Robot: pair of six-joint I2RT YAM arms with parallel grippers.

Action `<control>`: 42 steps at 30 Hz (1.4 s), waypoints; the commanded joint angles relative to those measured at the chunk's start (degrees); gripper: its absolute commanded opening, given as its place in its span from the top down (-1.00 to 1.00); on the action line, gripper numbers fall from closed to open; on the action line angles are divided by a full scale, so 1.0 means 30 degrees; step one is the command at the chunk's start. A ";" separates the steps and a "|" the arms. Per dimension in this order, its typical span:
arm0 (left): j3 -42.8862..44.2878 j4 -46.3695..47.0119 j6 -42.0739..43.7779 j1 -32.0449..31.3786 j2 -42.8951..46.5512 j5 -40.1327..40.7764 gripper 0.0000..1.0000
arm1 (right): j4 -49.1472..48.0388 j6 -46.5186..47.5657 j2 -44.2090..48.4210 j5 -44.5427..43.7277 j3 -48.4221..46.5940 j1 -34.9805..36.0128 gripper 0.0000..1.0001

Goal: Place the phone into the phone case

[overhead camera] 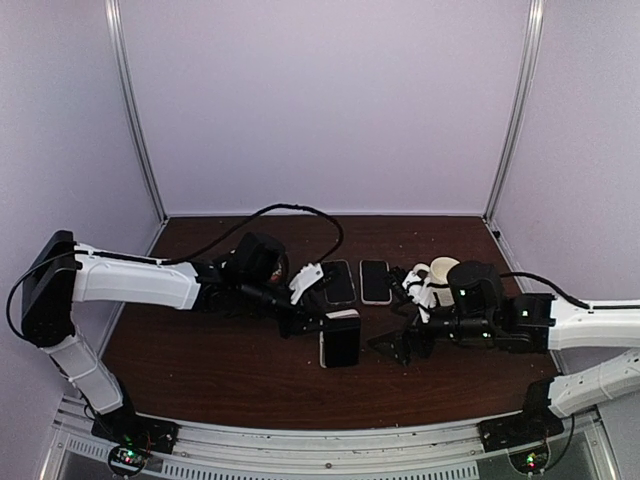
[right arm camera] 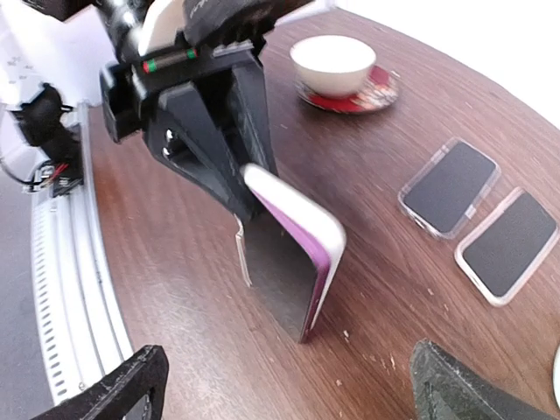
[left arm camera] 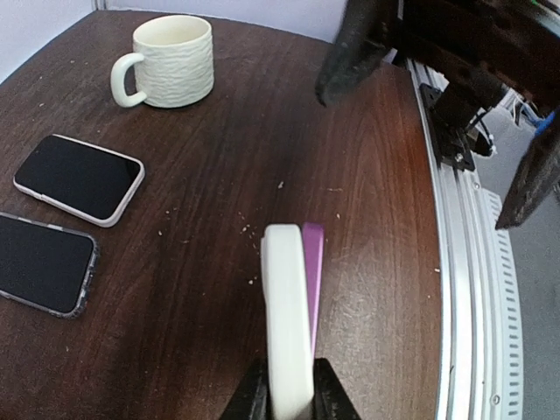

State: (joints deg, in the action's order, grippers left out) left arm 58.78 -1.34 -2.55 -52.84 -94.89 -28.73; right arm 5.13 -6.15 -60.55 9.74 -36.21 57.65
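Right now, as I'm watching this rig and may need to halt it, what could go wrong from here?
1. The left pincer clamps the upright white case at one end only; a push from the open right pincer might tip or twist it.
2. The purple phone looks not fully seated, so it may pop out.
3. Two spare phones and a mug lie near; an arm could knock them.

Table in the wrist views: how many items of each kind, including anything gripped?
Phones: 3 (two dark-screened phones lying flat, white-and-purple phone held upright)
Cups: 2 (cream ribbed mug, cream cup)
Saucers: 1 (red saucer)
Total: 6
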 commanded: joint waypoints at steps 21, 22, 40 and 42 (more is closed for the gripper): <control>0.0866 -0.2830 0.7737 -0.0221 0.0255 -0.1744 1.00 | -0.4534 0.9365 -0.7731 0.9592 -0.2448 -0.3351 0.10; 0.0896 -0.2829 0.7869 -0.0202 0.0301 -0.1825 1.00 | -0.4541 0.9400 -0.7896 0.9646 -0.2567 -0.3364 0.19; -0.0906 0.1492 0.5595 0.0466 0.0123 -0.2284 0.09 | -0.5822 0.8586 -0.8973 0.9490 -0.3012 -0.3483 0.93; -0.1515 0.2207 0.5278 0.0478 0.0418 -0.1924 -0.02 | -0.5757 0.8591 -0.8875 0.9105 -0.3019 -0.3482 0.93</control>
State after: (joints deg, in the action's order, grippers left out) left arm 57.58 -1.76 15.88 -51.62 -94.61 -35.97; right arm -8.88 19.73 -86.96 40.51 -43.90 47.42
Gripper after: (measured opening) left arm 0.478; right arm 0.183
